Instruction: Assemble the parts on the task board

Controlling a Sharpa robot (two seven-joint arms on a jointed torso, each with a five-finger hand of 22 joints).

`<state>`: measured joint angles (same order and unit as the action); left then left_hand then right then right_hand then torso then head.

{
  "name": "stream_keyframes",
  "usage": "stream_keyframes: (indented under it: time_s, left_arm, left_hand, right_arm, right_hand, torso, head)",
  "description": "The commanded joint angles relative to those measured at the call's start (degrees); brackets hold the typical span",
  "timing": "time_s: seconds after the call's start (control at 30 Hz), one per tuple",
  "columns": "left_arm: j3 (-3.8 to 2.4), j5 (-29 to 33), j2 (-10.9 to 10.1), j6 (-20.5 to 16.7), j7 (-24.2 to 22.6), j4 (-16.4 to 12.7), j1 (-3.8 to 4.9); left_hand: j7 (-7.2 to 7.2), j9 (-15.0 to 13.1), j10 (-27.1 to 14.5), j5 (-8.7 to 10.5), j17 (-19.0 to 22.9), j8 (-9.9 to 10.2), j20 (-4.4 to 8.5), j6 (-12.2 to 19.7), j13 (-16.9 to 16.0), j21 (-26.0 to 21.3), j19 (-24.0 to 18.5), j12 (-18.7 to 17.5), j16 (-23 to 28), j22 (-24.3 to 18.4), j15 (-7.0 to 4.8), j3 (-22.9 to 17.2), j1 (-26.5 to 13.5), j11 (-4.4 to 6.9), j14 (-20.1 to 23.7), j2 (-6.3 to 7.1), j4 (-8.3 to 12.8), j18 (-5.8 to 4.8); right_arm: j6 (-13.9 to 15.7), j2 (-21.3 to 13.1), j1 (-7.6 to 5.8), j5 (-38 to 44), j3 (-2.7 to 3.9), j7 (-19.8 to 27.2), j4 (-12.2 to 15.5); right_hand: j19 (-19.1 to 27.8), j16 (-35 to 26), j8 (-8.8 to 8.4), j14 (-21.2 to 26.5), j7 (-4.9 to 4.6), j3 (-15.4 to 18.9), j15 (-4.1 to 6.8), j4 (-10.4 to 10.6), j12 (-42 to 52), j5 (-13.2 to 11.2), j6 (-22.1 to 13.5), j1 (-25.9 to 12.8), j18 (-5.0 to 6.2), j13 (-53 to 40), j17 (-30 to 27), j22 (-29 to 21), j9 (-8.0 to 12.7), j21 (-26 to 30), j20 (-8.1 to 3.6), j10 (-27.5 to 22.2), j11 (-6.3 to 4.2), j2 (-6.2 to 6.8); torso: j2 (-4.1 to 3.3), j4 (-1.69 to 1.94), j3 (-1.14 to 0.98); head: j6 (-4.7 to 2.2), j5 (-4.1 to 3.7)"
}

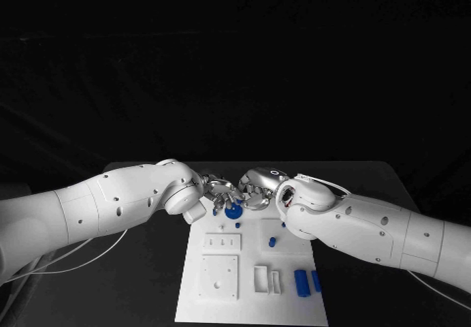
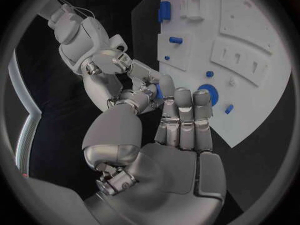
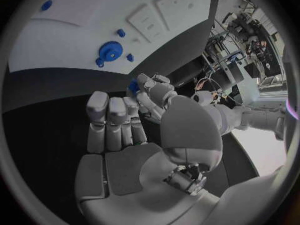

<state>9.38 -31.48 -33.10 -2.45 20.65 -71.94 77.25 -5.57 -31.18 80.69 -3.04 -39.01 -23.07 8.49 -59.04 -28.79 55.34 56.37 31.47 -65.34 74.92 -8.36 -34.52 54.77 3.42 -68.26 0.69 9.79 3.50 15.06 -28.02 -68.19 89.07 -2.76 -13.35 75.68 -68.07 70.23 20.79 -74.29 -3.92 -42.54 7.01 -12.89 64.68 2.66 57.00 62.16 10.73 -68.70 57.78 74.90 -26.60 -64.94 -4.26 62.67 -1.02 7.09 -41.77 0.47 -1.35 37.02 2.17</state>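
White task board (image 1: 250, 300) flat on the black desk (image 1: 147, 272), with blue parts (image 1: 302, 281) standing near its right edge and a blue gear (image 1: 233, 211) seated at its far end. Left hand (image 1: 218, 194) and right hand (image 1: 257, 194) meeting fingertip to fingertip just above the gear. Small blue part (image 3: 133, 86) pinched in the left fingers (image 3: 150, 85); right fingers (image 3: 109, 117) held straight and together, still holding the part too.
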Motion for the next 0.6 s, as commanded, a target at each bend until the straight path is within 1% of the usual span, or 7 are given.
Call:
stream_keyframes:
  time_s: [0.03, 0.13, 0.23, 0.33, 0.43, 0.57, 0.6]
  left_arm:
    - [-0.21, 0.1, 0.2, 0.0, -1.4, -0.2, 0.21]
    - [-0.2, 0.1, 0.1, 0.2, -1.5, -0.2, 0.2]
    - [-0.2, 0.1, 0.1, -0.1, -1.7, -0.2, 0.2]
    - [-0.2, 0.1, 0.0, -0.4, -1.8, -0.2, 0.2]
    - [-0.2, 0.1, 0.0, -0.7, -2.0, -0.2, 0.2]
    - [-0.2, -0.2, 0.0, -0.3, -1.8, -0.3, 0.2]
    - [-0.2, -0.3, 0.0, -0.2, -1.8, -0.3, 0.2]
  left_hand:
    - [3.41, -2.6, 1.6, 0.18, -0.4, -0.6, 5.69, -5.1, -0.6, 1.0, 1.0, 1.1, -1.3, 0.8, -1.25, 0.2, -0.6, 0.55, -2.1, 0.31, 0.1, 0.27]
    - [3.88, -3.4, 2.6, 0.2, -0.7, -1.0, 6.08, -6.0, -1.3, 2.0, 1.9, 2.2, -2.6, 0.9, -1.85, 0.4, -0.8, 1.03, -3.1, 0.64, 0.2, 0.46]
    - [3.99, -3.6, 2.8, 0.2, -0.8, -1.1, 6.18, -6.2, -1.5, 2.2, 2.1, 2.5, -3.0, 1.0, -1.99, 0.4, -0.8, 1.15, -3.2, 0.72, 0.2, 0.51]
    - [4.57, -4.4, 3.5, 0.15, -1.4, -1.5, 6.53, -7.3, -2.5, 3.1, 2.9, 4.3, -4.7, 1.2, -2.65, 0.4, -1.0, 1.72, -4.1, 1.09, 0.4, 0.71]
    - [4.8, -5.2, 3.2, 0.13, -1.5, -1.5, 6.74, -7.8, -3.4, 3.7, 3.1, 5.7, -5.7, 1.2, -2.91, 0.3, -1.2, 1.97, -4.1, 1.17, 0.4, 0.8]
    - [4.87, -5.7, 2.8, 0.08, -1.4, -1.3, 6.85, -7.9, -3.8, 4.0, 3.1, 6.3, -6.1, 1.1, -2.99, 0.0, -1.2, 2.04, -3.9, 1.08, 0.6, 0.86]
    - [4.87, -5.8, 2.7, 0.04, -1.4, -1.2, 6.87, -7.9, -3.8, 4.1, 3.0, 6.4, -6.2, 1.1, -3.0, -0.1, -1.1, 2.05, -3.9, 1.01, 0.7, 0.87]
  right_arm:
    - [-1.4, 0.0, 0.34, 0.5, -0.16, 0.2, -0.1]
    - [-1.3, 0.0, 0.42, 0.5, -0.16, 0.2, -0.2]
    - [-1.1, -0.1, 0.52, 0.1, -0.16, 0.4, -0.3]
    - [-0.8, 0.0, 0.53, -0.4, -0.16, 0.9, -0.4]
    - [-0.5, 0.0, 0.53, -0.8, -0.16, 1.1, -0.4]
    - [0.5, -0.2, 0.53, -1.7, -0.17, 1.4, -0.5]
    - [0.8, -0.2, 0.53, -2.2, -0.17, 1.6, -0.6]
  right_hand:
    - [-0.1, -0.3, 0.37, -0.1, -1.12, -0.3, 0.47, 0.1, 0.1, 0.2, 2.3, -0.2, 4.27, -0.1, 0.1, 0.7, -0.1, -0.3, -0.37, 0.2, -0.29, -0.57]
    - [-0.1, -0.3, 0.37, -0.1, -1.12, -0.4, 0.47, 0.1, 0.1, 0.2, 2.3, -0.3, 4.27, -0.1, 0.1, 0.7, -0.1, -0.3, -0.37, 0.2, -0.29, -0.57]
    - [-0.1, -0.3, 0.37, -0.1, -1.12, -0.4, 0.47, 0.1, 0.1, 0.2, 2.3, -0.3, 4.27, -0.1, 0.1, 0.7, -0.1, -0.3, -0.37, 0.2, -0.29, -0.57]
    - [-0.1, -0.3, 0.35, -0.1, -1.14, -0.4, 0.46, 0.1, 0.0, 0.2, 2.3, -0.4, 4.27, 0.0, 0.1, 0.7, -0.1, -0.2, -0.36, 0.1, -0.28, -0.5]
    - [-0.1, -0.3, 0.3, -0.1, -1.15, -0.4, 0.45, 0.2, -0.1, 0.2, 2.2, -0.5, 4.27, 0.0, 0.1, 0.7, -0.1, -0.2, -0.34, 0.1, -0.27, -0.37]
    - [-0.1, -0.4, 0.19, 0.0, -1.19, -0.6, 0.42, 0.2, -0.2, 0.2, 2.0, -0.7, 4.27, 0.0, 0.1, 0.6, -0.1, -0.1, -0.33, 0.0, -0.23, 0.11]
    - [-0.1, -0.4, 0.11, 0.0, -1.24, -0.4, 0.39, 0.4, -0.3, 0.2, 1.8, -1.0, 4.27, 0.0, 0.1, 0.6, -0.1, -0.1, -0.31, 0.0, -0.19, 0.68]
  torso:
    - [-0.01, -0.03, 0.02]
    - [-0.01, -0.01, -0.01]
    - [-0.03, 0.01, -0.03]
    - [-0.01, -0.02, -0.03]
    - [0.0, -0.04, -0.04]
    - [-0.01, -0.03, -0.04]
    - [-0.01, -0.04, -0.05]
  head:
    - [0.08, -0.05]
    - [0.13, -0.08]
    - [0.18, -0.1]
    - [0.26, -0.14]
    - [0.33, -0.17]
    - [0.38, -0.19]
    - [0.37, -0.21]
